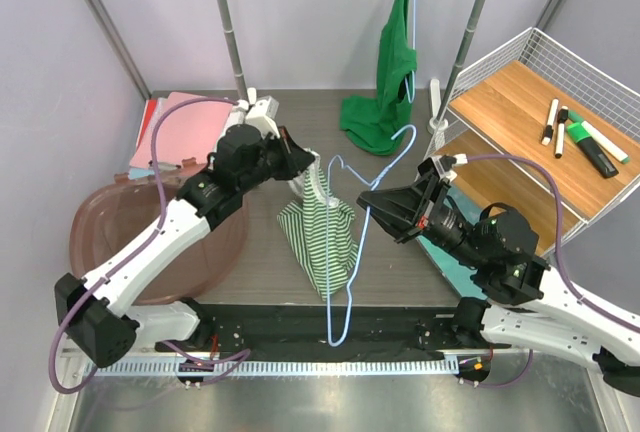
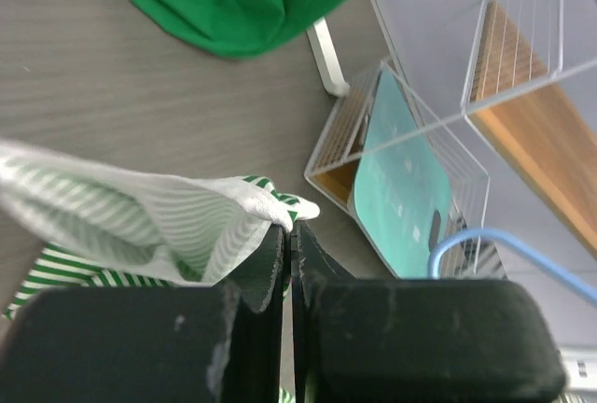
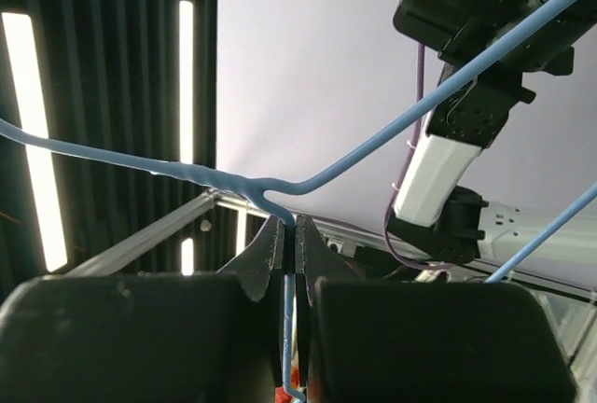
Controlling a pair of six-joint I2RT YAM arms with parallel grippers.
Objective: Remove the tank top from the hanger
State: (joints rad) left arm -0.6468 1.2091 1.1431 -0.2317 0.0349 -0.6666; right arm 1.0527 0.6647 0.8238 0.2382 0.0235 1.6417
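A green-and-white striped tank top hangs in mid-air over the table's middle. My left gripper is shut on its upper white-trimmed edge, seen in the left wrist view. A light blue wire hanger stands beside the top, its hook up and to the right. My right gripper is shut on the hanger's wire just below the neck, seen in the right wrist view. The hanger's long arm runs down along the top; whether it is still inside the cloth is unclear.
A green garment hangs from the rail at the back and pools on the table. A brown tub and pink folders lie left. A wire shelf rack with markers stands right, a teal board leaning in it.
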